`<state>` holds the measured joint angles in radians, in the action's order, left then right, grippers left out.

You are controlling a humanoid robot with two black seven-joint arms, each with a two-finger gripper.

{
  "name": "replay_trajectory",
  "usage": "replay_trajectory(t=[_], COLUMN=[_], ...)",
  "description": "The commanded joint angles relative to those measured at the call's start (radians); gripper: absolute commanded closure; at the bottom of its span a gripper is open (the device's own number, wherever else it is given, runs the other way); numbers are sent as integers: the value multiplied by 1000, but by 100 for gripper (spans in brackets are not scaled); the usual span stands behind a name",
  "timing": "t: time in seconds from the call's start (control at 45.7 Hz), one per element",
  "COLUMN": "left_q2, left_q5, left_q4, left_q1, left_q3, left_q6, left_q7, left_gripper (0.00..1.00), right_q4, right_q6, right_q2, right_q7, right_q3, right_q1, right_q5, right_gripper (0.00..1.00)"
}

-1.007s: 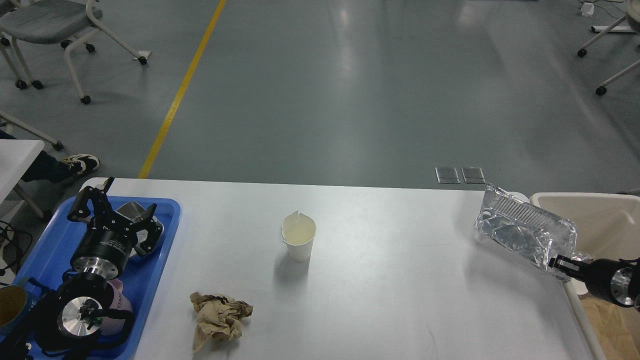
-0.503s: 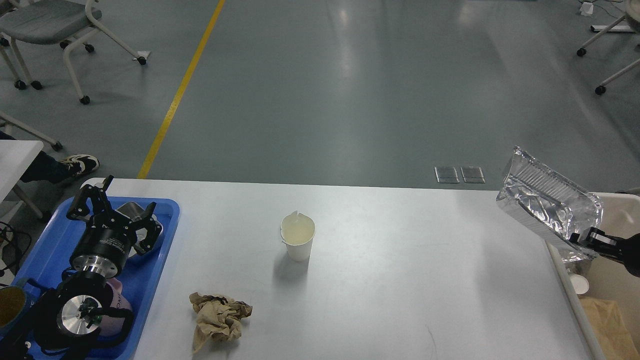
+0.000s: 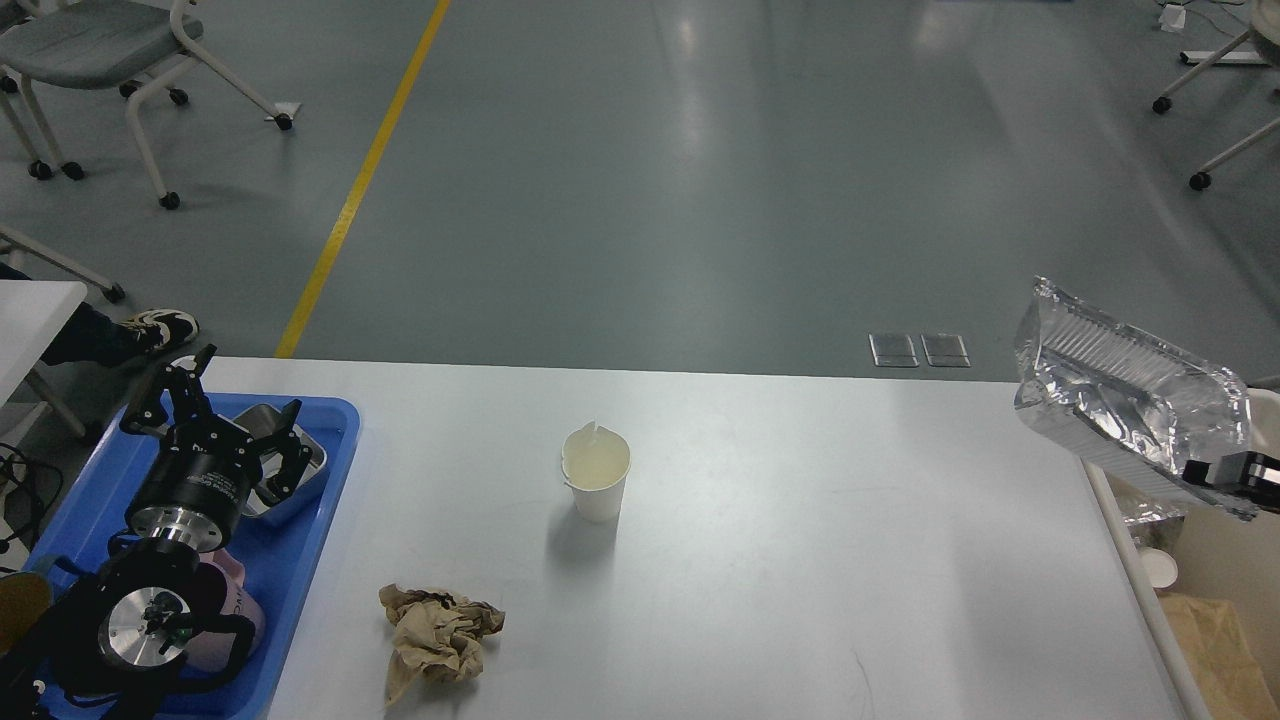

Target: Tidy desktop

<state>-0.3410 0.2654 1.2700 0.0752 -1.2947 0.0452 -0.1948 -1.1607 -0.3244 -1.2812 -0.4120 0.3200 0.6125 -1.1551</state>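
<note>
The desktop (image 3: 800,560) filled the lower part of the head view, a smooth white slab whose far edge ran across the middle of the picture and whose right edge met a beige bin (image 3: 1230,540). Near the middle, somewhat toward the far edge, a white paper cup (image 3: 597,483) stood upright with pale liquid inside and a small tear at its rim. Toward the near edge, left of centre, lay a crumpled brown paper wad (image 3: 437,637), well apart from the cup.

At the left edge sat a blue tray (image 3: 300,560), holding a metal container (image 3: 285,470) at its far end and a pink mug (image 3: 225,590) nearer. The left gripper (image 3: 225,415) hung over the tray's far end, its fingers spread apart, with nothing between them, around the metal container's area.

Beyond the right edge, a crumpled foil tray (image 3: 1125,400) was held tilted in the air above the bin. The right gripper (image 3: 1225,470) pinched the foil tray's lower right corner.
</note>
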Motion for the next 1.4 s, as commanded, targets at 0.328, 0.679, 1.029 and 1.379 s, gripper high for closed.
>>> replay_trajectory(t=[0.328,0.679,1.029,1.379], left_q2=[-49,-52,-75,-85], left_q5=[0,2,8,106], left_q4=[0,45,95,146], left_q1=[1,8,20,14], left_q3=[0,-2,-2,-71], left_q6=[-5,1,-1,-5], left_q7=[155,189,210,219], left_gripper=[4,4,4,4], right_q4=[-5,-5,1,10], right_q6=[1,-12,-18,-12], right_q2=[57,235,371,430], right_q7=[10,70,110,121], right_q3=[-1,-4,-99,-174], right_q1=[27,99,191,257], right_q5=[-176,-334,-394,-377], right_gripper=[100,100,100,100])
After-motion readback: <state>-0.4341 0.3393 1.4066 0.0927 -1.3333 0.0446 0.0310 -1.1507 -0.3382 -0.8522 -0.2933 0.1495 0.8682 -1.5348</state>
